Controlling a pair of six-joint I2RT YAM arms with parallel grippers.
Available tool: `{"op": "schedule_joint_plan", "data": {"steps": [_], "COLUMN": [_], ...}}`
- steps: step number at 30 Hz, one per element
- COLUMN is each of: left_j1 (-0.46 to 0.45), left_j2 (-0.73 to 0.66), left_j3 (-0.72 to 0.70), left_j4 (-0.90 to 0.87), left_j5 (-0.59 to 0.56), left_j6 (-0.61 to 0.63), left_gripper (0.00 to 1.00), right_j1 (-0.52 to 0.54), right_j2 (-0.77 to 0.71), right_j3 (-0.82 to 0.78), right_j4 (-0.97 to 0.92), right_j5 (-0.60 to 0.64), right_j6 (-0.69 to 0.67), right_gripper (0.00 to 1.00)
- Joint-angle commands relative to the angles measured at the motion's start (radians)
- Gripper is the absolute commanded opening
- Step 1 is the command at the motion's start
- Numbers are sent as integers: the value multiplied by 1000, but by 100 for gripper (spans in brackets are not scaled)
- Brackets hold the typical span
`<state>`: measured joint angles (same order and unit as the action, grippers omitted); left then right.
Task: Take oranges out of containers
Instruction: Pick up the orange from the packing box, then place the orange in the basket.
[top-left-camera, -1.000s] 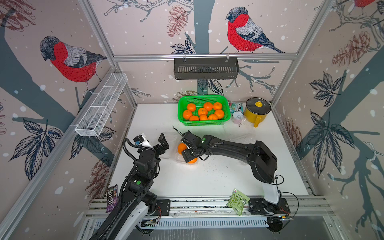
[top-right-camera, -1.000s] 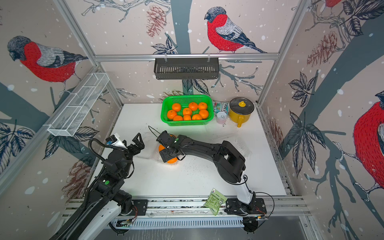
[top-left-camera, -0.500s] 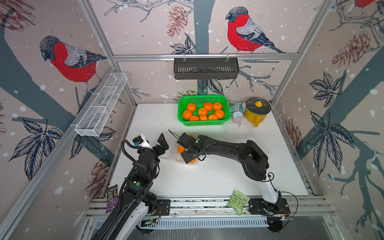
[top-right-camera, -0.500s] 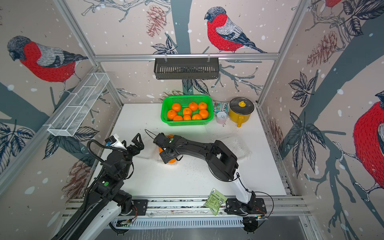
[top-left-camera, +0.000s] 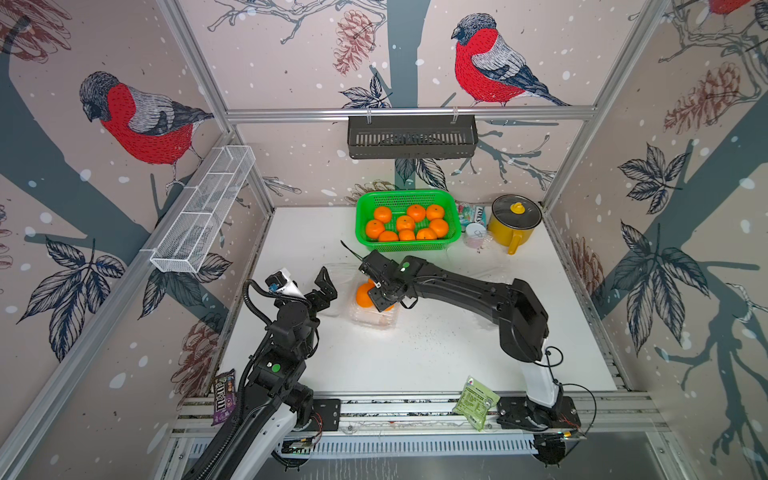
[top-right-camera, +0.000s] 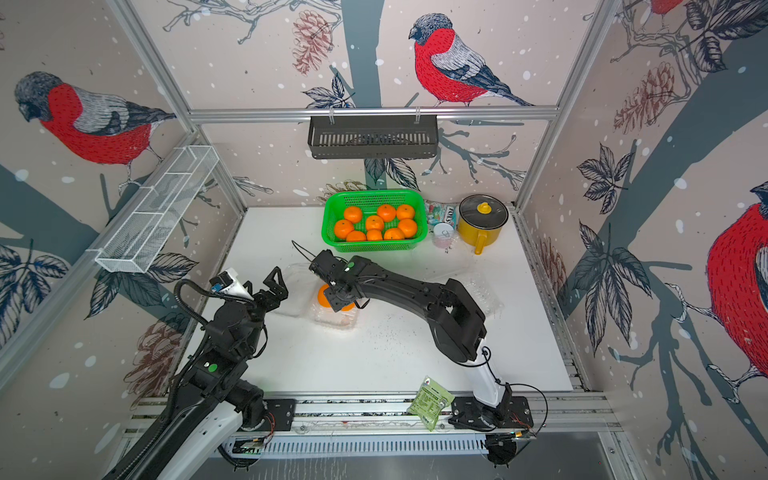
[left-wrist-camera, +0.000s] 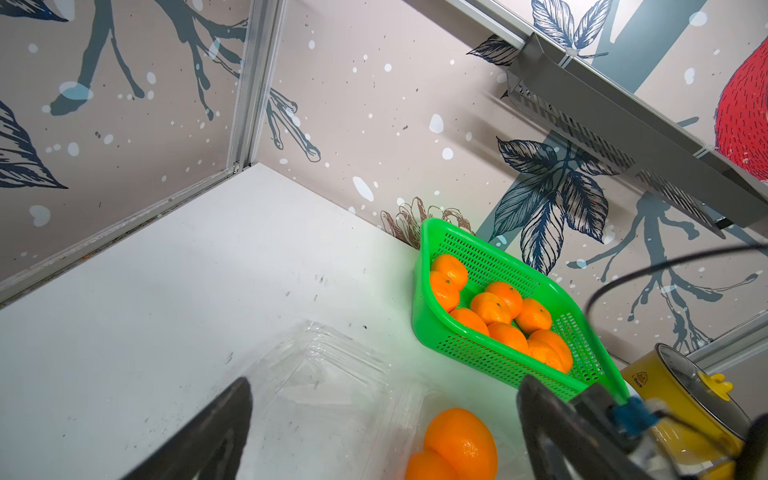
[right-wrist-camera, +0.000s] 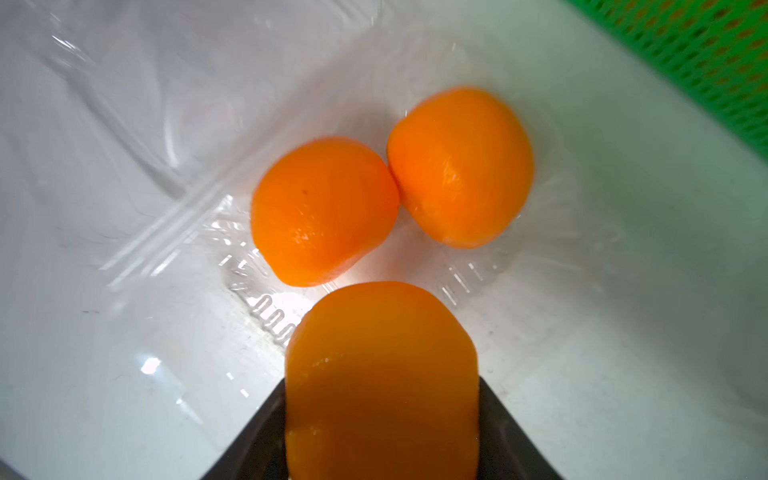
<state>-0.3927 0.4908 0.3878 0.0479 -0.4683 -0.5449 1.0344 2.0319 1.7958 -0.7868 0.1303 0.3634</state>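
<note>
Pinching one orange (right-wrist-camera: 380, 332), my right tool (right-wrist-camera: 381, 380) sits over the open container (right-wrist-camera: 257, 307) on the table (top-left-camera: 415, 357), where two oranges (right-wrist-camera: 324, 212) lie touching. Lift not confirmed. My left tool (left-wrist-camera: 382, 407) stands spread near the lid (left-wrist-camera: 316, 374), I judge to leave the reach clear. The basket (top-left-camera: 360, 226) behind holds the rest.

I could read little from here. The dark candy packet (top-left-camera: 223, 397) lying by the front rail carried "m&m's" lettering. A small packet (top-left-camera: 471, 212) between the green basket (top-left-camera: 409, 194) and the yellow pot (top-left-camera: 503, 233) showed what may have been "LOTS". The green sachet's (top-left-camera: 475, 401) print was too small for me.
</note>
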Motion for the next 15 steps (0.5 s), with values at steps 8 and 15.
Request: {"op": "schedule_joint_plan", "data": {"steps": [8,15], "left_j1": [2,2], "left_j2": [33,39], "left_j3": [37,68], "left_j4": [4,-18], "left_j5": [9,3], "left_j6": [5,17], "left_gripper": [98,97], "right_j1": [-195,-401], "right_j2": [-66,144], "right_j3": [179,423], "right_j4": [8,47], "right_j5": [7,-138], "right_j6": [-148,-220], "right_gripper": [53,53]}}
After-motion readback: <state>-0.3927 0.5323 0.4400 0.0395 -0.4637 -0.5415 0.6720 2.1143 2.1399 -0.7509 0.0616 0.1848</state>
